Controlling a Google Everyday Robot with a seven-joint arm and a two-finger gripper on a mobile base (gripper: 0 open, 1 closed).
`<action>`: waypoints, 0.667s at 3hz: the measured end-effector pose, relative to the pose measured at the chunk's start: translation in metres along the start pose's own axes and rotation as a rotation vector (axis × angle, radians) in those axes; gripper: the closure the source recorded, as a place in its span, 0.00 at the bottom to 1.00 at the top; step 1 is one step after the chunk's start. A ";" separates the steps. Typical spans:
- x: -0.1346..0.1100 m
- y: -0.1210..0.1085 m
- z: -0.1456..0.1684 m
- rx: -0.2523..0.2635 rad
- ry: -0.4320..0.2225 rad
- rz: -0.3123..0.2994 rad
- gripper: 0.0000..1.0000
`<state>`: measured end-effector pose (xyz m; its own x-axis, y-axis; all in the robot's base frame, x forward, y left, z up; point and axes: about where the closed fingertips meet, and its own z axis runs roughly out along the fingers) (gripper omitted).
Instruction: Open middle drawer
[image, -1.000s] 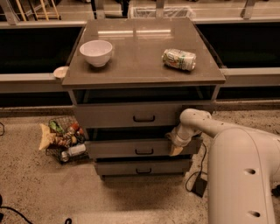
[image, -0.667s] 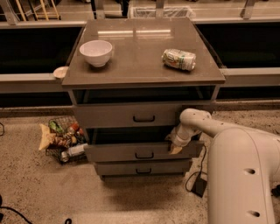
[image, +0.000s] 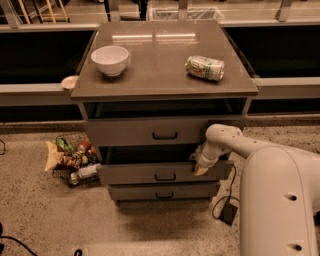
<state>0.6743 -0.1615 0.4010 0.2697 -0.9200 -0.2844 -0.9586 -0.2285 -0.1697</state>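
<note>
The middle drawer is a grey-brown front with a small black bar handle. It stands pulled out a little from the cabinet, with a dark gap above it. My gripper is at the top edge of this drawer front, right of the handle, with a fingertip showing in front of the front. The white arm reaches in from the lower right. The top drawer and the bottom drawer sit further in.
A white bowl and a can lying on its side are on the cabinet top. A wire basket of snacks sits on the floor to the left. A black cable and plug lie on the floor to the right.
The middle drawer front has come out slightly further toward the camera, and the gripper has moved with it. Nothing else has moved.
</note>
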 end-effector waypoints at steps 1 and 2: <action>-0.006 0.016 0.001 -0.011 -0.036 0.002 1.00; -0.006 0.016 0.001 -0.011 -0.036 0.002 0.82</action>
<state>0.6575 -0.1587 0.3989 0.2711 -0.9082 -0.3188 -0.9600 -0.2309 -0.1585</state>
